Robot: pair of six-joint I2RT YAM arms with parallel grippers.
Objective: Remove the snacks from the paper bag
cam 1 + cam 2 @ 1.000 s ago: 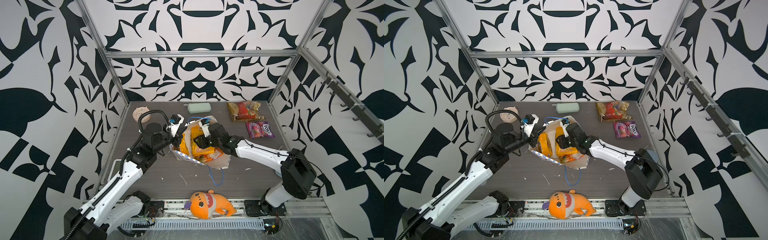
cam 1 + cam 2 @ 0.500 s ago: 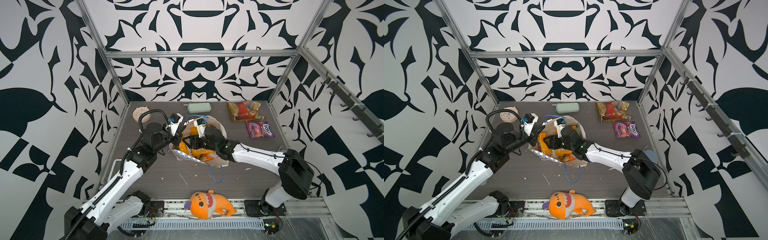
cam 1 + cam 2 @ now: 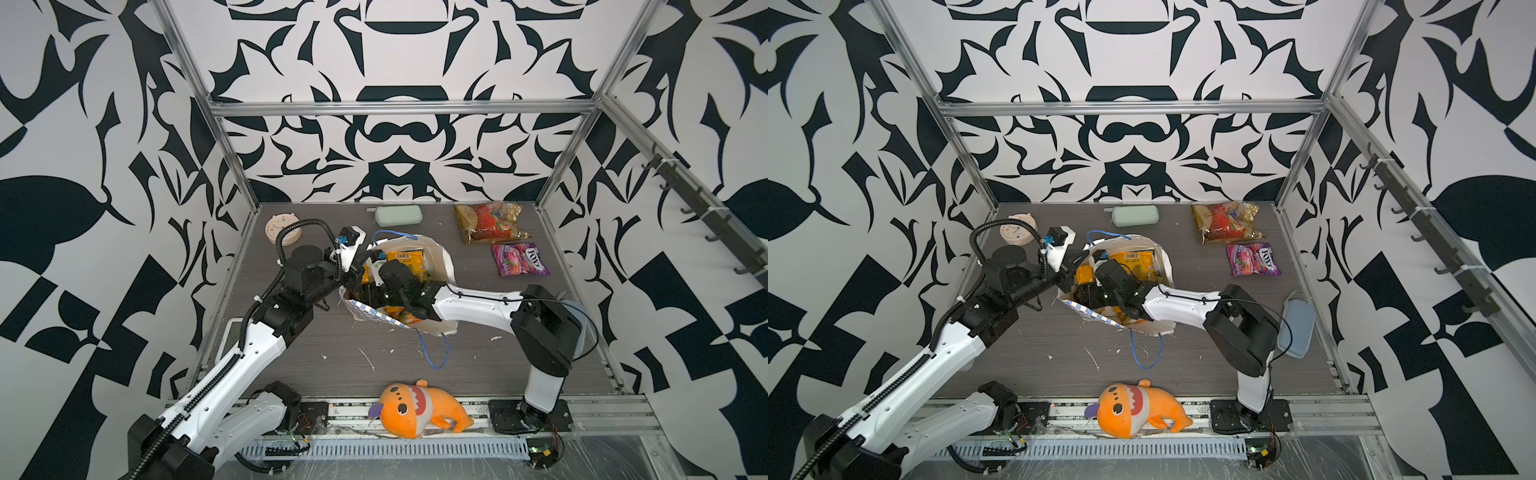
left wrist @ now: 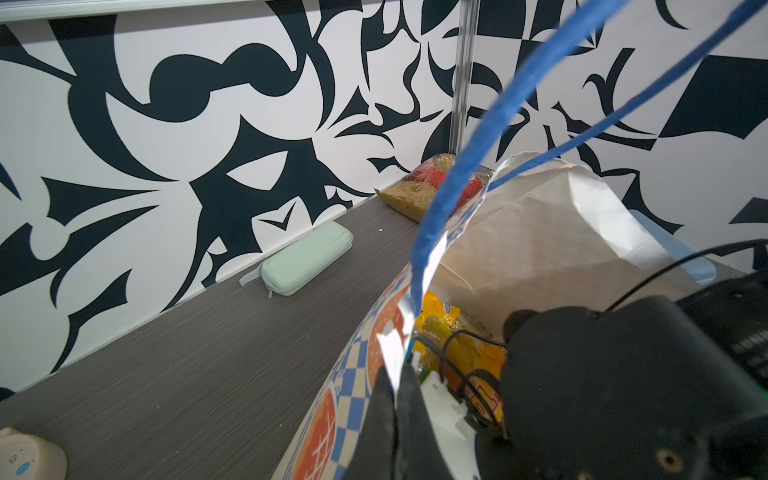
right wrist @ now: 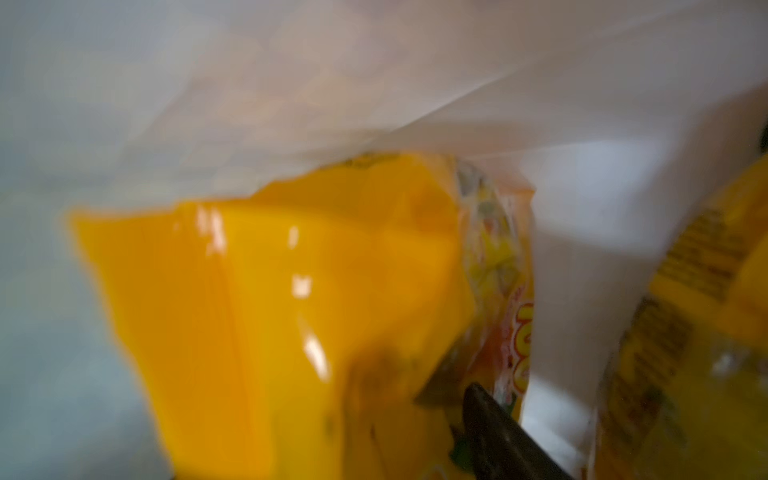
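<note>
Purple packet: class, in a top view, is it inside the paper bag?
No, the purple packet lies on the table, right of the bag and apart from it.

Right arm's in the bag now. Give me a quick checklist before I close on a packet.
1. Left gripper shut on the paper bag rim, mouth held open: ok.
2. Right gripper inside the bag: ok.
3. Yellow packet directly in front of it: ok.
4. Jaws open around that packet: cannot tell; the wrist view is blurred and only one finger shows.
5. Purple packet and clear packet already out on the table, apart from the bag: ok.
</note>
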